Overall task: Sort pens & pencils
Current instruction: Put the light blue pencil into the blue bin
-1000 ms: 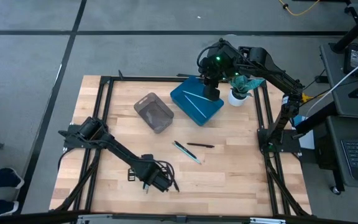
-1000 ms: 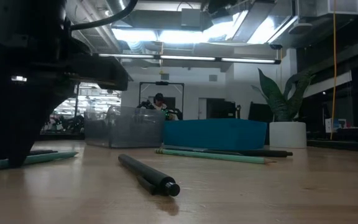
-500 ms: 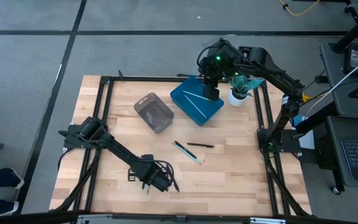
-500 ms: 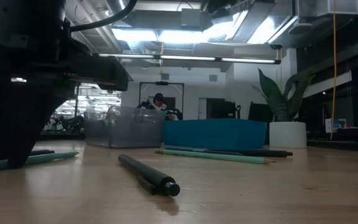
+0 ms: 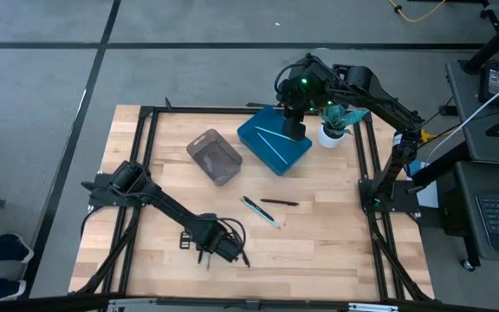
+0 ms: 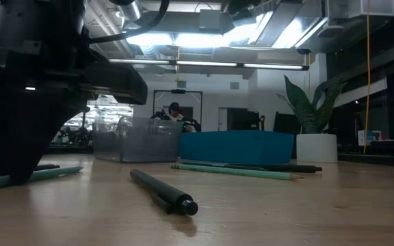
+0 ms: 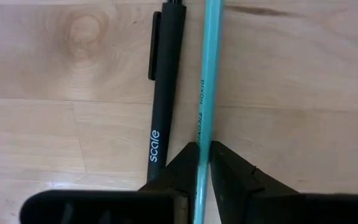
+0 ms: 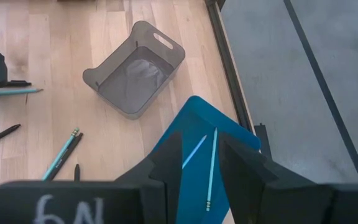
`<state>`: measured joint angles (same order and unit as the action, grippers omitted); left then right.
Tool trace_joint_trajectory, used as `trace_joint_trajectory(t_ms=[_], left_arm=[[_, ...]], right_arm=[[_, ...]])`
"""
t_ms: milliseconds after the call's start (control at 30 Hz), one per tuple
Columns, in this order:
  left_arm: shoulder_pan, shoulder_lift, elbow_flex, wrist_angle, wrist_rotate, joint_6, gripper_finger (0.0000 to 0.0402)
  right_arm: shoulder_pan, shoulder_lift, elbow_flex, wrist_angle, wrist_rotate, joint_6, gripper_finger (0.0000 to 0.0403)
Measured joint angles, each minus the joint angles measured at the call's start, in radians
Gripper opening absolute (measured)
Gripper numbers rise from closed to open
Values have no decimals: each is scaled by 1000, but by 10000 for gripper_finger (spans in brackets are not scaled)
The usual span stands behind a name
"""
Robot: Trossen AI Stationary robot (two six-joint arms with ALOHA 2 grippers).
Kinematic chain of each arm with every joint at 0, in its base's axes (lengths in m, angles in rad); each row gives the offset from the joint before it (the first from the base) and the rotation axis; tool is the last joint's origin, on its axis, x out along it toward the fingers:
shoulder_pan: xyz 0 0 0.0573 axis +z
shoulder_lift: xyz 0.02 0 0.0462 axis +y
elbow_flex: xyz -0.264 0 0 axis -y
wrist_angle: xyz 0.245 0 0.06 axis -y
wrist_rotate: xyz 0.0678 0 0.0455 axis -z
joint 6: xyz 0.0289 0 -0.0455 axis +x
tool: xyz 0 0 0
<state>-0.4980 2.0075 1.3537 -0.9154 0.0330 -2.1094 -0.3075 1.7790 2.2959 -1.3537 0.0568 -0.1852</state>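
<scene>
Left gripper (image 7: 202, 163) lower centre of frame, jaws clenched on light blue pencil (image 7: 207, 74), not yet lifted, black pen (image 7: 166, 81) alongside. Right gripper (image 8: 194, 163) released over blue bin (image 8: 197, 124), waiting.

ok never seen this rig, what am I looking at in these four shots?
It is a two-armed robot at a wooden table, sorting pens and pencils. One picture looks straight down from above, one looks level across the table, and two come from cameras on the wrists.

The left hand is down near the table's front edge, its fingers closing around a light blue pencil that lies beside a black pen. The right hand hovers open over a blue bin that already holds two light blue pencils.

Also on the table: a clear grey bin, a potted plant, and more loose pens and pencils mid-table.
</scene>
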Motion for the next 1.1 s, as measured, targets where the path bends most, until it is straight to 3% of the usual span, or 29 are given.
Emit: trace_joint_trajectory(t_ms=[333,533,1100], left_arm=[[-3,1,4,7,-20,0,29],[0,3,22,27,-87,0,33],[-2,3,23,33,-78,0,29]], right_arm=[[0,0,0,15,1,0,104],[0,0,0,25,1,1,104],[0,0,0,26,1,21,104]])
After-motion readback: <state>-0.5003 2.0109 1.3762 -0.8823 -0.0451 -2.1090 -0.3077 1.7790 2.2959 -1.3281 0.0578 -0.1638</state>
